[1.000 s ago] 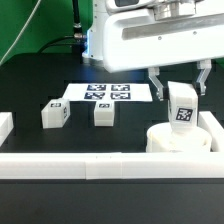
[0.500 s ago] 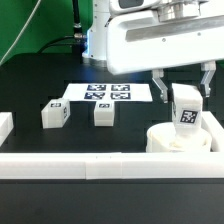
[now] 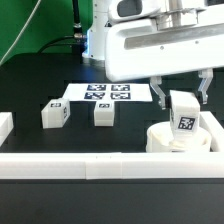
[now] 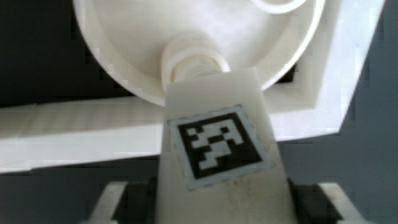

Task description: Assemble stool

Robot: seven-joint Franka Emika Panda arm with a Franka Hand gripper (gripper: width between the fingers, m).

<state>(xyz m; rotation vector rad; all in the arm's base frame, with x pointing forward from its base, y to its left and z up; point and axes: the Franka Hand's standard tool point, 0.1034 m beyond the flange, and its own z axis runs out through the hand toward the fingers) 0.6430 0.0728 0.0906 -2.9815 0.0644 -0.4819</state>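
Observation:
My gripper (image 3: pixel 181 98) is shut on a white stool leg (image 3: pixel 183 113) with a black-and-white tag. It holds the leg upright over the round white seat (image 3: pixel 167 137) at the exterior view's right. In the wrist view the held leg (image 4: pixel 210 130) runs from between the fingers (image 4: pixel 118 200) down onto the seat (image 4: pixel 125 40), its far end touching the disc. Two more legs (image 3: pixel 55 114) (image 3: pixel 103 114) lie loose on the black table toward the exterior view's left.
The marker board (image 3: pixel 105 93) lies flat behind the loose legs. A long white rail (image 3: pixel 100 164) runs along the front, with a short rail piece (image 3: pixel 4 127) at the left and another white rail (image 3: pixel 213 124) beside the seat.
The gripper with the leg has moved slightly down, closer onto the seat. The loose legs have not moved.

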